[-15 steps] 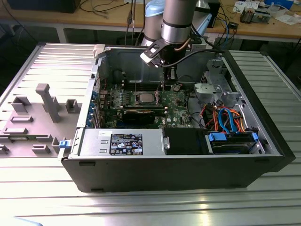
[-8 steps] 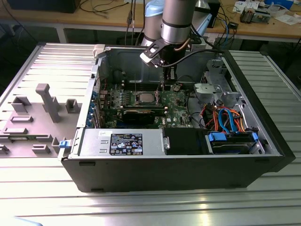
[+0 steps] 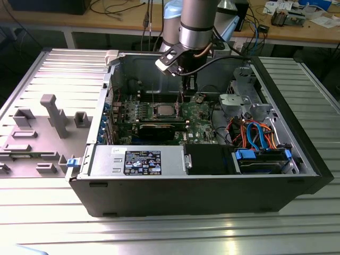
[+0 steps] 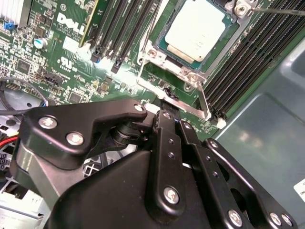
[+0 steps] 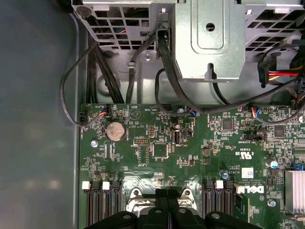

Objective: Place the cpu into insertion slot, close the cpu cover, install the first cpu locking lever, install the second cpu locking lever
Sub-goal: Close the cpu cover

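The cpu (image 4: 199,29) lies flat in the insertion slot, its silver-grey top showing; it is also in the exterior view as cpu (image 3: 163,110). The slot's contact field is hidden under it. The cpu cover (image 4: 189,76) stands open beside the chip, which lies uncovered. A thin wire lever (image 4: 148,33) runs along one side and another lever (image 4: 276,9) shows at the far corner. My gripper (image 4: 172,117) is shut with nothing between its black fingers, its tips at the cover's silver edge strip (image 4: 157,88). In the first wrist view the gripper (image 5: 167,202) sits between the socket's corners.
Black memory slots (image 4: 121,28) flank the socket on both sides. A long black expansion card (image 3: 159,127) lies in front of it. A metal drive cage (image 3: 249,90) and coloured cables (image 3: 255,133) crowd the exterior view's right. Grey fixtures (image 3: 53,114) stand outside the case.
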`<state>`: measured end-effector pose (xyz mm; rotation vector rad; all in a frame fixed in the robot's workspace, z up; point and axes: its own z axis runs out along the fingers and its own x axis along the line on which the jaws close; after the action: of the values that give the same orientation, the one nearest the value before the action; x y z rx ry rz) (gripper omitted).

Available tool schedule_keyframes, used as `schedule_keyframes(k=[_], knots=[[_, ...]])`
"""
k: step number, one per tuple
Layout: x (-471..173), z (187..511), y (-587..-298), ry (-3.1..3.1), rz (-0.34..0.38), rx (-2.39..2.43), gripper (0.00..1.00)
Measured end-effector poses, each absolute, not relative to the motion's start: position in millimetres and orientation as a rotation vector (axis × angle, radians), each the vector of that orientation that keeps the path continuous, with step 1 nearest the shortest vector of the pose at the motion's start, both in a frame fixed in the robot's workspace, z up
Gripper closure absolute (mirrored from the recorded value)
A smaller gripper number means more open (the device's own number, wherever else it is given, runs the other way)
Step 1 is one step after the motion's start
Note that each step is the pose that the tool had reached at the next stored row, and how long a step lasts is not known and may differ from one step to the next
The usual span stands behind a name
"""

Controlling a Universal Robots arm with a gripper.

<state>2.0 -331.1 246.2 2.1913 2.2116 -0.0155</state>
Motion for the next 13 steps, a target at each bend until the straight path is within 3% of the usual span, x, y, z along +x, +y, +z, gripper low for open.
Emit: schedule_keyframes(k=[13], knots=[[-2.6,246.2,-331.1,2.212,-0.016,2.191,0.89]])
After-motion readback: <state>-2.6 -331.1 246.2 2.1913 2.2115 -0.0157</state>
